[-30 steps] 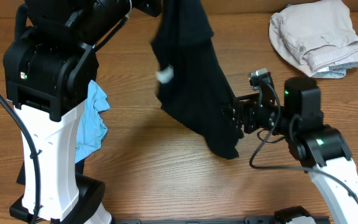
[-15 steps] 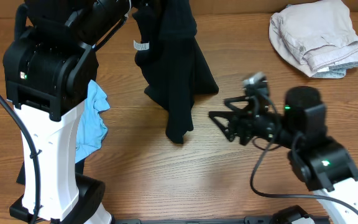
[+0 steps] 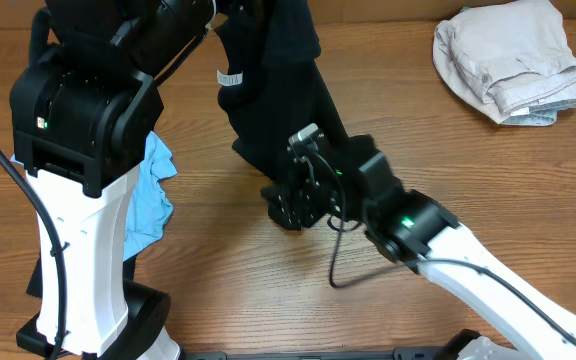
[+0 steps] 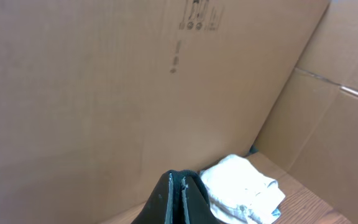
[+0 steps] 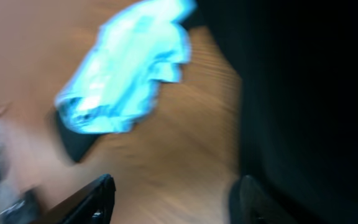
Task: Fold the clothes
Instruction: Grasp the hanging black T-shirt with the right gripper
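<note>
Nearest the table's front edge, the right pincer point(image 5: 176, 202) reaches across the brown wooden table point(image 3: 268, 290) with its 2 jaws standing well apart. Only bare wood shows between them, so it has hold of nothing. Its wrist view is blurred. One fingertip point(image 5: 101, 196) is over open wood, and the other is right at the edge of the large plain black fabric shirt point(image 3: 288, 110); whether it touches the cloth cannot be told. From overhead, this pincer sits at the shirt's lowest end, where the cloth hangs above the table.

To the left, beside the left arm's white column, a crumpled light blue fabric garment point(image 3: 156, 195) lies on the wood, apart from the shirt.

Farther back, the shirt is off the table as 1 hanging drape, its small white tag point(image 3: 228, 77) on its left edge. It hangs from the left arm's end at the far edge of the overhead view. The left pincer point(image 4: 178, 196) has its jaws pressed together there, gripping the shirt.

At the far right corner lies a bundled beige fabric garment point(image 3: 508, 55), well apart from both pincers. Behind it stands a brown cardboard wall point(image 4: 104, 93).
</note>
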